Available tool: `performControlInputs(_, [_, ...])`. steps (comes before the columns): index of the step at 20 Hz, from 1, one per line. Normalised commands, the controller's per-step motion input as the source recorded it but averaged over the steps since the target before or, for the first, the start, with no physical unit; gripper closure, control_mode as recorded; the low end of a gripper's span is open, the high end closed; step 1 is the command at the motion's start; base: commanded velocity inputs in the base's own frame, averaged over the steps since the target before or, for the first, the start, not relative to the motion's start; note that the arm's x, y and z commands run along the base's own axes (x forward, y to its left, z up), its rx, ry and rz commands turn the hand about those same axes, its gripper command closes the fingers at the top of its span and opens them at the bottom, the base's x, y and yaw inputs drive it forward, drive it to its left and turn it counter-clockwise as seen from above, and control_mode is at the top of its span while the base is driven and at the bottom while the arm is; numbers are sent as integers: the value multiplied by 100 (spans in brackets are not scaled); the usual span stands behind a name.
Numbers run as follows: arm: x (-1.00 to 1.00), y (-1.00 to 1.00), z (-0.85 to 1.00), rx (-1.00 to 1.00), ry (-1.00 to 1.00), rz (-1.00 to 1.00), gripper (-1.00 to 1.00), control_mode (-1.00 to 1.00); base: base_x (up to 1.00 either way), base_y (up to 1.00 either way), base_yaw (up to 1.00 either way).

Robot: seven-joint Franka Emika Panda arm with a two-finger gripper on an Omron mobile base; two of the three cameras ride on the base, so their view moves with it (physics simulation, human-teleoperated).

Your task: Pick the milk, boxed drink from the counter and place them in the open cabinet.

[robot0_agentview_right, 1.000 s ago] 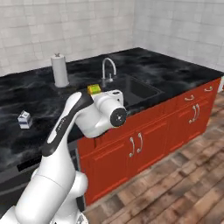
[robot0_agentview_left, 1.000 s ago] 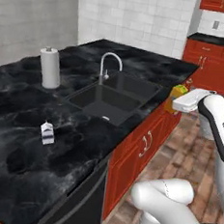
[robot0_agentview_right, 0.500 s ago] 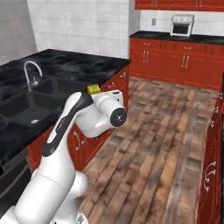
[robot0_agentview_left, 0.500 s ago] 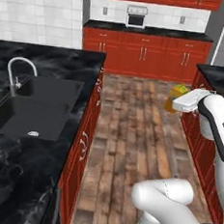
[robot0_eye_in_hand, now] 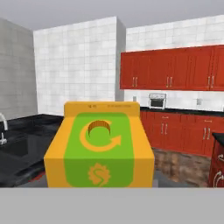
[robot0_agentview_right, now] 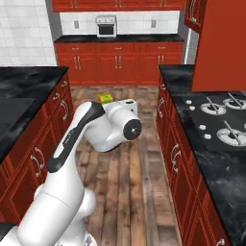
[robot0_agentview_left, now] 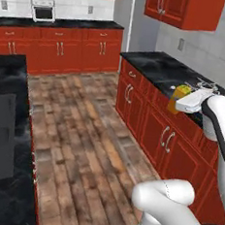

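Boxed drink (robot0_eye_in_hand: 99,148) gripped, mid-aisle clear of counters

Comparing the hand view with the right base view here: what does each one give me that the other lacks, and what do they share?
Hand view: the boxed drink up close, its green top with a round cap and arrow logo, plus a sink faucet at the left edge. Right base view: the white arm and a stovetop on the right counter. Both: the boxed drink, the small oven on the far counter, red cabinets, the wooden floor.
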Motion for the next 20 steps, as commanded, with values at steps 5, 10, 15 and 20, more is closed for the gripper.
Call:
performControlInputs(5, [0,0,0,0,0,0,100,100,0,38,-67])
performControlInputs(10, [0,0,0,0,0,0,100,100,0,12,-72])
performControlInputs(15, [0,0,0,0,0,0,100,100,0,11,-73])
performControlInputs(20, [0,0,0,0,0,0,100,100,0,13,-72])
